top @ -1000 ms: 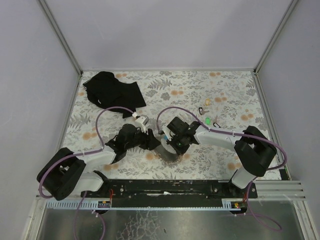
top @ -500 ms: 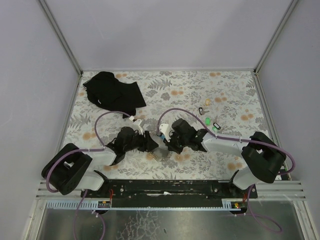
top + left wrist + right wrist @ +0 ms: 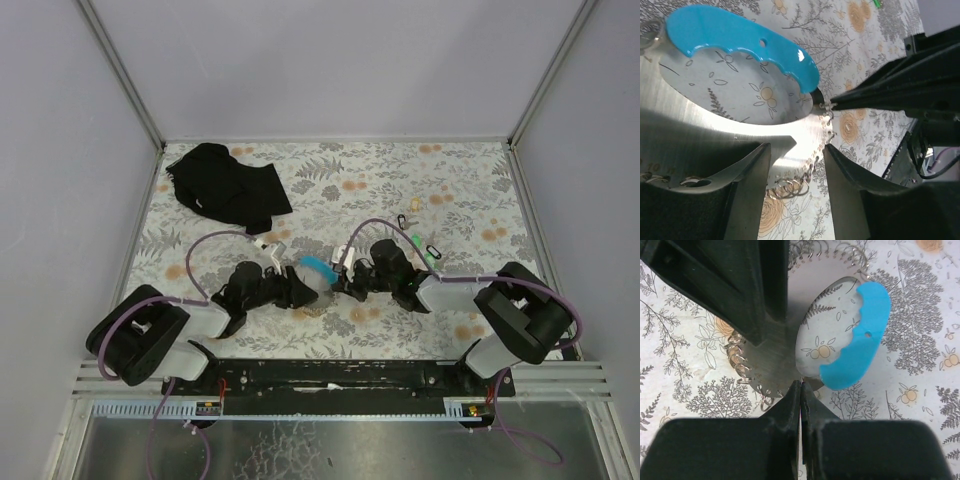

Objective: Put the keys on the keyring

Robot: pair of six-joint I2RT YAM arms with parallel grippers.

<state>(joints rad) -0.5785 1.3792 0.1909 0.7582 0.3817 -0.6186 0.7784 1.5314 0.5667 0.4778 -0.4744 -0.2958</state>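
Left tool (image 3: 796,155): mine, open at keyring (image 3: 735,32) grey plate.
Right tool (image 3: 800,385): clenched, tips at plate rim.
Keys (image 3: 416,241): on worktop (image 3: 460,180), beyond my Right tool.

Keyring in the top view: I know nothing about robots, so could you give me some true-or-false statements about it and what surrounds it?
1. The keyring sits between the two hands. True.
2. The right hand has its fingers spread wide. False: they are pressed together, tips at the keyring's metal edge.
3. The green-tagged keys already hang on the keyring. False: they lie on the table, apart from it, beyond the right arm.
4. A black cloth lies at the table's far left. True.
5. Small wire rings line the keyring's metal edge. True.
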